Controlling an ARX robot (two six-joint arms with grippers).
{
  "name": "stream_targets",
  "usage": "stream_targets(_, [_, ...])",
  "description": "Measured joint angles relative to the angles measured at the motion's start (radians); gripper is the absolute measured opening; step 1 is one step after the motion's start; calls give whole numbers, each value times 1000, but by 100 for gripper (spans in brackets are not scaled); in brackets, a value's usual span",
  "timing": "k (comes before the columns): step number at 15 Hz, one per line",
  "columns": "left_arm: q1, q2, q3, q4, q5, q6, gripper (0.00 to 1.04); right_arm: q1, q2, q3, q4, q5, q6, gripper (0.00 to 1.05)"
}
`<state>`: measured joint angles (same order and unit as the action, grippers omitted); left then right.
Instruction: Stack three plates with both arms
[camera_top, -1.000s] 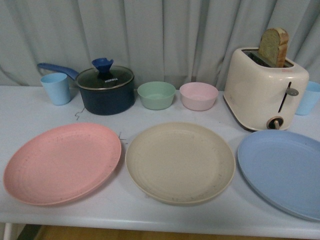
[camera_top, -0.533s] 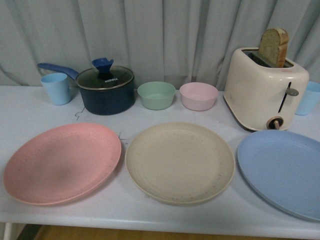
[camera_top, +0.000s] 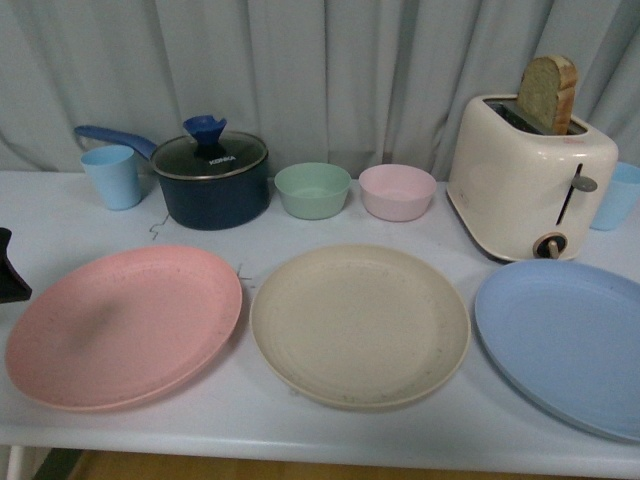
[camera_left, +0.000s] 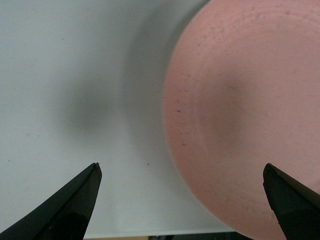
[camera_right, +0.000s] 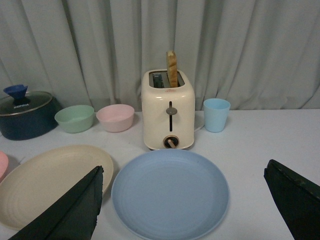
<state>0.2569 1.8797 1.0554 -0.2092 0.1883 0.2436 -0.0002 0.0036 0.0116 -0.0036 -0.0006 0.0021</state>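
**Our fingers: dark, tapered wedges**

We see little of our own body. Our left fingers (camera_left: 70, 212) are two smooth black wedges, broad at the base and narrowing to fine tips, with a slight gloss on their faces. Our right fingers (camera_right: 67, 212) have the same wedge shape, dark and matte with a faintly greenish cast. In the front view, only a small black angular piece of our left arm (camera_top: 10, 270) shows, too little to make out detail.
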Motion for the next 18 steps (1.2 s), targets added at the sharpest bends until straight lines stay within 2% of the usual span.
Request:
stream_targets(5, [46,187,121,-8,11,-30,98,0,0,0,0,0,0,98])
stream_targets(9, [40,260,130,19,-5,-26,98,0,0,0,0,0,0,98])
stream_targets(10, [39,266,130,28,-10,-26,91,0,0,0,0,0,0,98])
stream_targets(17, [29,288,155,24,23,-58,16,0,0,0,0,0,0,98])
stream_targets(18, [30,280,158,24,36,-62,8,0,0,0,0,0,0,98])
